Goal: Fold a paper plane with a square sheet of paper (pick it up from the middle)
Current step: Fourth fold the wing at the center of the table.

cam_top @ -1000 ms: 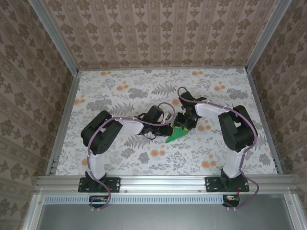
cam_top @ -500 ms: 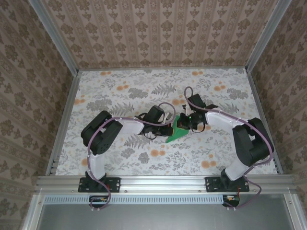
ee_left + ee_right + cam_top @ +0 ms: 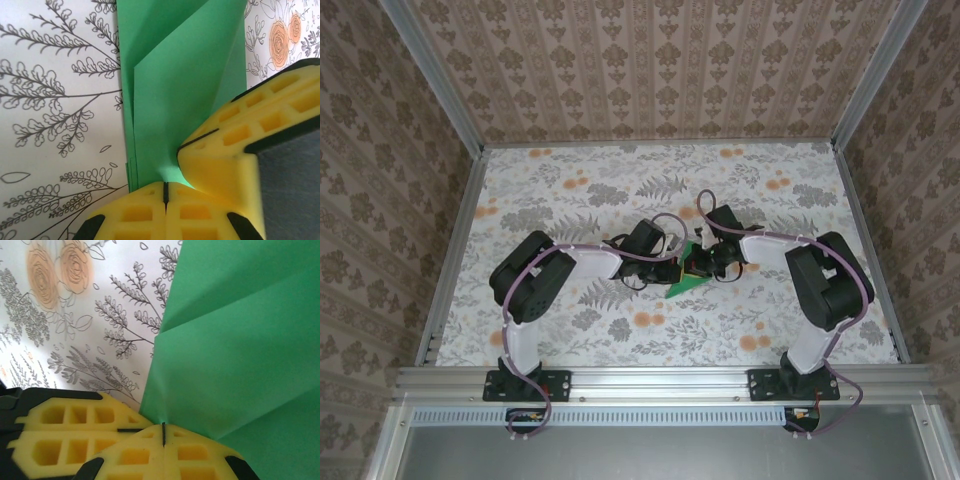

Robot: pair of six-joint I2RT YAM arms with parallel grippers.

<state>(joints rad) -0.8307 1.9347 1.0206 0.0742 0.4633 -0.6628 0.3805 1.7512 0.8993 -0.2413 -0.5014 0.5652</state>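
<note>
Out in the middle of the bench (image 3: 570,190), on its grey-and-orange flowered cloth (image 3: 780,320), the two arms reach in from either side and meet over the green paper (image 3: 678,287). The paper lies flat on the cloth, already folded into a narrow, pointed shape. Its tip points toward the near edge and slightly to the left, and its wider end sits under the two wrists.

The left end effector (image 3: 676,268) comes in from the left and the right end effector (image 3: 700,264) from the right, and the two end up just beside each other.

Seen from the left wrist, the left end effector (image 3: 164,192) is clenched, its yellow pads pressed together with only a thin dark seam between them. The tips rest on the near edge of the green paper (image 3: 185,90), where several stacked layers show along the left side. The right end effector (image 3: 187,150) pushes in from the right, touching the left one, with its tip also on the paper.

Seen from the right wrist, the right end effector (image 3: 163,432) is likewise clenched, seam tight, tips set against the paper (image 3: 240,340) where creased panels fan away from it. The left end effector (image 3: 137,429) butts against it from the left. Neither seam shows paper caught inside it.
</note>
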